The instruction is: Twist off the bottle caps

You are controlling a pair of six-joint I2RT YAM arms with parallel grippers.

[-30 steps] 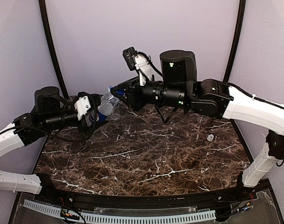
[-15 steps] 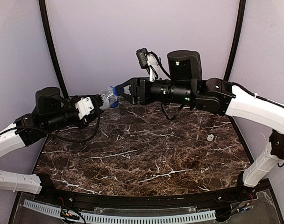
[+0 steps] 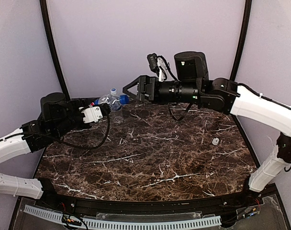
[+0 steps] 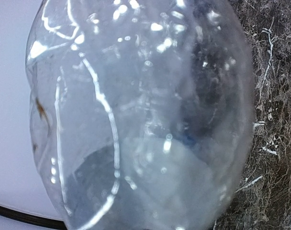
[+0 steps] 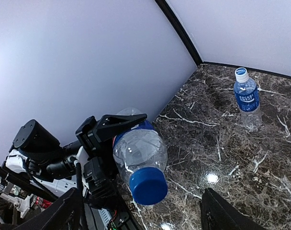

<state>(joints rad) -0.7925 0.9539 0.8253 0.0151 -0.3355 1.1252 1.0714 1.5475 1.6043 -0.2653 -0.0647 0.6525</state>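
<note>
A clear bottle (image 3: 112, 101) with a blue and red label lies level above the table's back left, my left gripper (image 3: 104, 106) shut on its body. Its blue bottle cap (image 3: 124, 99) points at my right gripper (image 3: 128, 93), which stands open close to the cap. In the right wrist view the blue cap (image 5: 148, 185) sits between the spread fingers (image 5: 64, 213) without touching them. One black left finger (image 5: 119, 122) presses the bottle (image 5: 138, 146). The left wrist view is filled by the bottle's clear wall (image 4: 145, 115), hiding that gripper's fingers.
A blue-labelled bottle (image 3: 113, 93) with a white cap (image 5: 241, 74) stands upright at the back of the table (image 3: 150, 158), just behind the held bottle. A loose white cap (image 3: 215, 141) lies at the right. The back wall is close behind both grippers.
My right gripper, which gripped the blue cap a second ago, has opened and drawn back to the right. My left gripper has closed on the bottle, now level.
</note>
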